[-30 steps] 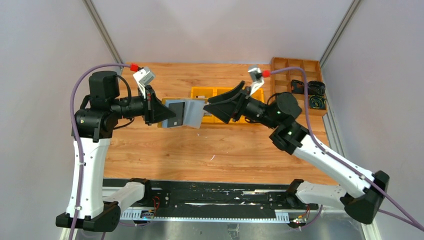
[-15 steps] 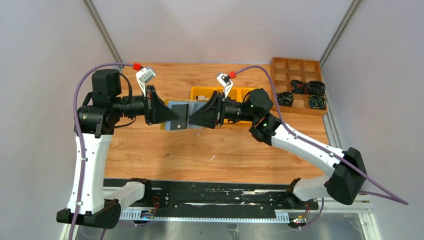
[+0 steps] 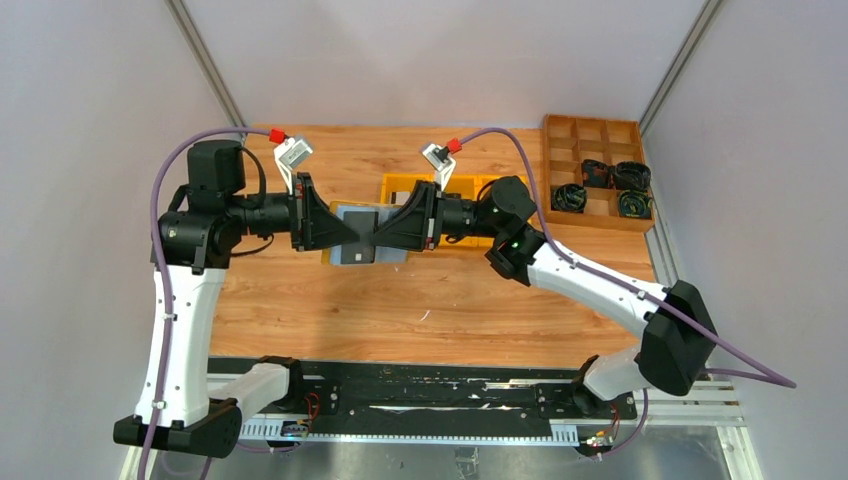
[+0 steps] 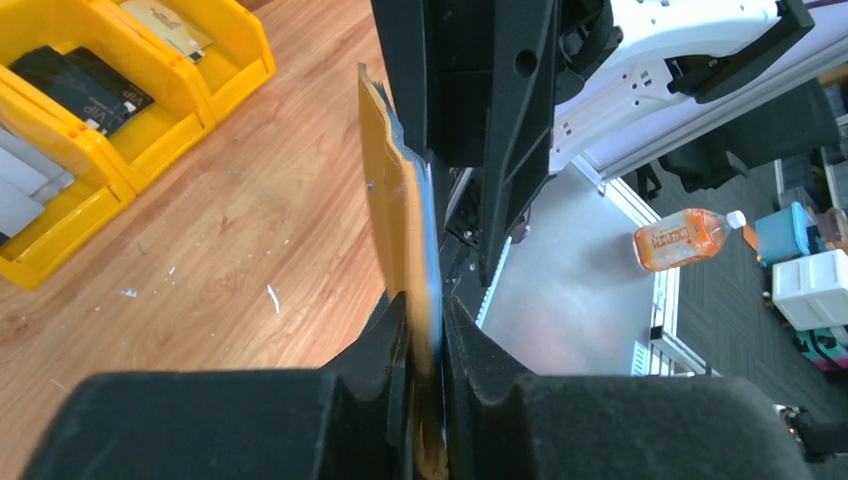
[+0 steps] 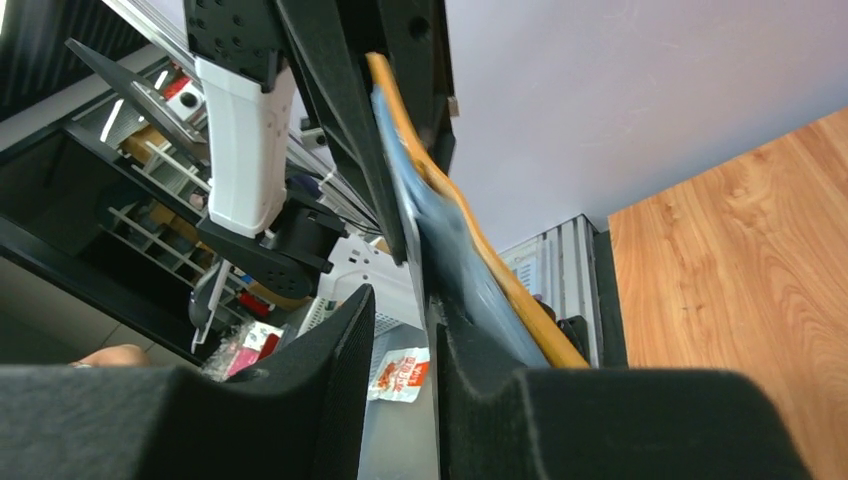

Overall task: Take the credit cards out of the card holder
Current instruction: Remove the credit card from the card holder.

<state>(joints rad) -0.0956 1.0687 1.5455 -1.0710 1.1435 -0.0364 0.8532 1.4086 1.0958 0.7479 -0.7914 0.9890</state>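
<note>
Pale grey walls (image 3: 430, 60) box in the whole cell. The wood-grain desk (image 3: 300, 300) fills the bottom of it, with a black rail (image 3: 400, 395) along the near edge where my arms are bolted on. At the back right of the desk sits a brown divided wooden tray (image 3: 592, 128) with a few black round bits (image 3: 620, 190) in its nearer compartments. Mid-back there's a row of bright yellow bins (image 3: 400, 182).

The card holder (image 3: 356, 214) is up off the desk, hanging between my two tools just in front of the bins. From above I'm looking at its silvery-grey inner face, so the mustard cover faces down at the wood. Both wrist cams catch it edge-on, running straight from one tool toward the other. Which side is the long one, I honestly can't tell.

My left tool (image 4: 425, 305) is pinched hard on the holder's near edge, with nothing but the holder between the fingers. My right tool (image 5: 400, 305) has its fingers a narrow gap apart, and background shows through the gap. As far as that cam shows, a thin leaf of the holder runs down into the gap, with the rest outside one finger.

Small stuff: an orange drink bottle (image 4: 688, 237) lies on the floor past the desk, its label too tiny to read. One bin holds pale grey cards (image 4: 30, 195), and the next one a black card (image 4: 90, 90) that reads "VIP".
</note>
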